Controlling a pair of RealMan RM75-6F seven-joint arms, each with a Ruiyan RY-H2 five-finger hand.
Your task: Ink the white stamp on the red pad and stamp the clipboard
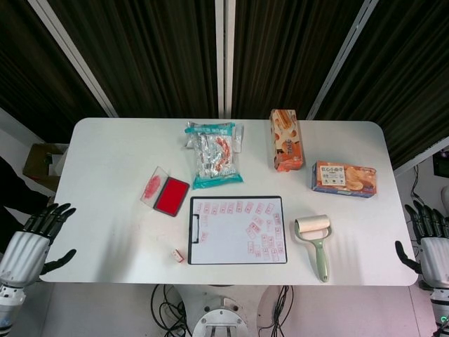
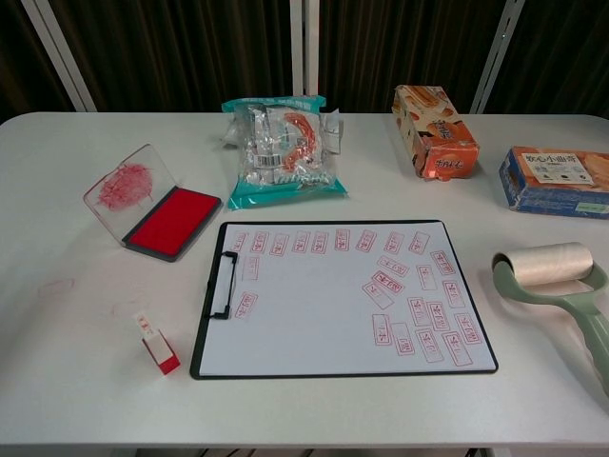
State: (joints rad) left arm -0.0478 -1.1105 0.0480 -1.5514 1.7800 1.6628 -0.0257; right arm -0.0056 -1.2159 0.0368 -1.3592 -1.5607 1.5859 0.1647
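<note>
The left hand [image 1: 31,242] hangs off the table's left edge, fingers spread apart and pointing up and away, thumb stuck out to the side, holding nothing. The right hand [image 1: 428,242] sits past the right edge in the same pose, fingers apart, thumb out, empty. Neither shows in the chest view.

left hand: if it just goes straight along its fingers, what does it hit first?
Likely nothing: the left hand points up-right toward bare table, left of the red pad. Height unclear.

White rounded table [image 1: 112,161], dark pleated curtains [image 1: 154,49] behind, pale metal poles [image 1: 223,56], cables on floor [image 1: 165,298]
</note>
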